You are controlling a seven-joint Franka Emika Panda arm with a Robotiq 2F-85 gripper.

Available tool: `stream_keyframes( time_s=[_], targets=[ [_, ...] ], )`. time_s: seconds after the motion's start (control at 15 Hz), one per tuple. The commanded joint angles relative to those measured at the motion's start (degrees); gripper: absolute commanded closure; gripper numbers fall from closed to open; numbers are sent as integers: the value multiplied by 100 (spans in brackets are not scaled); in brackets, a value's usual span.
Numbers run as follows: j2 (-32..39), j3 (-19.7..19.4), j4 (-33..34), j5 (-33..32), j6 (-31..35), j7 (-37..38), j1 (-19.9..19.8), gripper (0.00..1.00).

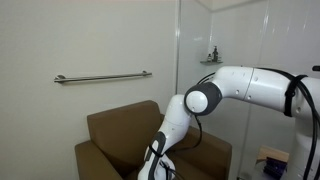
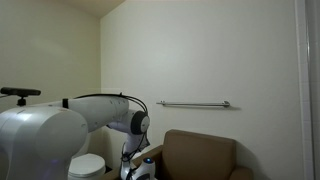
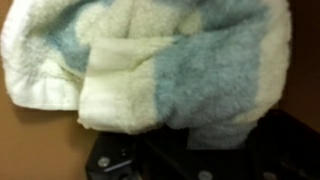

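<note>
The white robot arm point(image 1: 235, 88) is reaching in from the right side of the frame in an exterior view and bending down. Its gripper point(image 1: 154, 171) is hanging low at the bottom middle, right in front of a brown armchair point(image 1: 112, 128). In both exterior views the gripper's fingers are out of sight below the frame.

In the wrist view a fluffy towel point(image 3: 150, 60) is filling most of the top of the frame. The towel is white with pale blue patches. It is lying all bunched up, and one folded flap is sticking down in the middle. A brown surface point(image 3: 35, 150) is showing under it at the lower left. The dark body of the gripper is peeking in along the bottom edge, and the towel is right up against it. The towel is hiding the fingertips, so I cannot tell if the fingers are spread apart or squeezing the cloth.

A silver bar point(image 1: 102, 77) is running across the wall at the upper left, above the armchair. A small shelf point(image 1: 210, 60) is sitting in the corner, up and to the right of the middle.
</note>
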Motion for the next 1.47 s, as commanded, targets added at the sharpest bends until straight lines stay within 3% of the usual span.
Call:
stream_keyframes(
  time_s=[0.0, 0.33, 0.47, 0.73, 0.8, 1.4],
  targets=[
    [-20, -184, -487, 224, 186, 285, -80, 94],
    [-68, -62, -950, 524, 551, 464, -257, 94],
    [-2, 68, -1158, 626, 1147, 445, -307, 94],
    [365, 469, -1382, 349, 2960, 311, -627, 94],
    [503, 136, -452, 518, 2313, 408, -284, 94],
    [51, -396, -138, 1218, 2047, 555, -166, 94]
  ],
)
